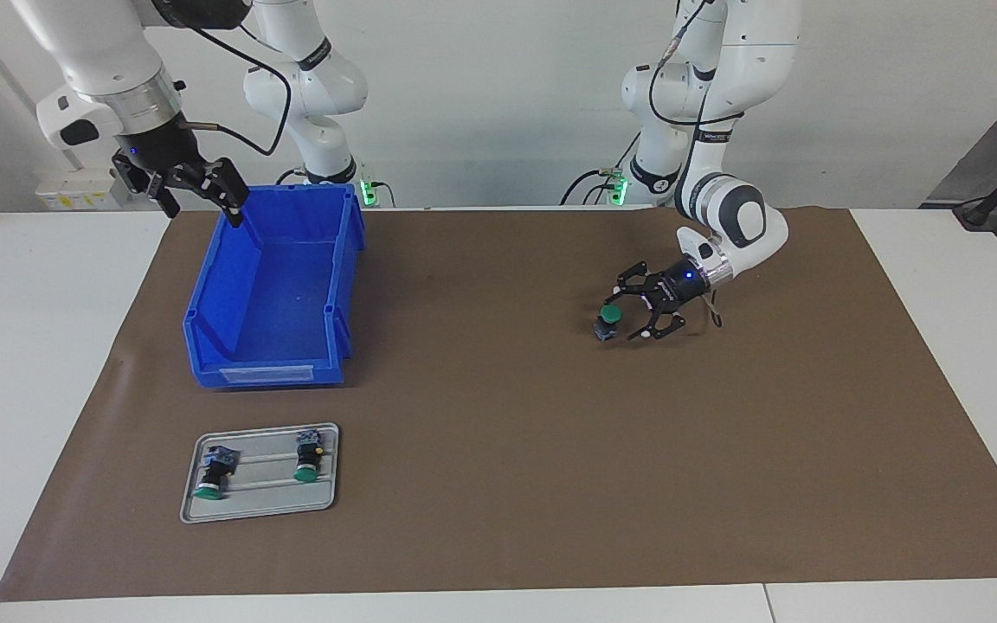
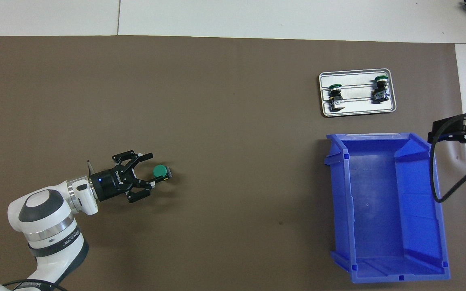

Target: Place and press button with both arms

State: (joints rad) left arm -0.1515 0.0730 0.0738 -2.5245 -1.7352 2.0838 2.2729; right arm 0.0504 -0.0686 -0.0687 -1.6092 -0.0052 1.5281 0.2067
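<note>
**A:** Where is the button, and what is the left gripper doing?

**B:** The button [image 1: 607, 322] stands upright on the brown mat [image 1: 498, 484], green cap up, in the half of the table at the left arm's end and nearer the robots' edge than the opposite edge. The left gripper [image 1: 637, 313] sits low just beside it with its fingers spread wide. From above, the cap lies between the fingertips, and I cannot tell whether either one touches it.

**A:** And the right gripper?

**B:** The right gripper [image 1: 204, 195] hangs in the air over the corner of the blue bin [image 1: 269, 298] farthest from the robots' edge, at the right arm's end of the table. Its fingers are spread and hold nothing. That arm waits.

**A:** What else is on the table?

**B:** The blue bin is open at the top and lies on the mat near the robots' edge. A small grey tray [image 1: 260, 510] sits farther from the robots than the bin, near the table's corner at the right arm's end. Two more green-capped buttons [image 1: 209, 476] [image 1: 306, 459] lie on their sides in it, apart from each other.
</note>
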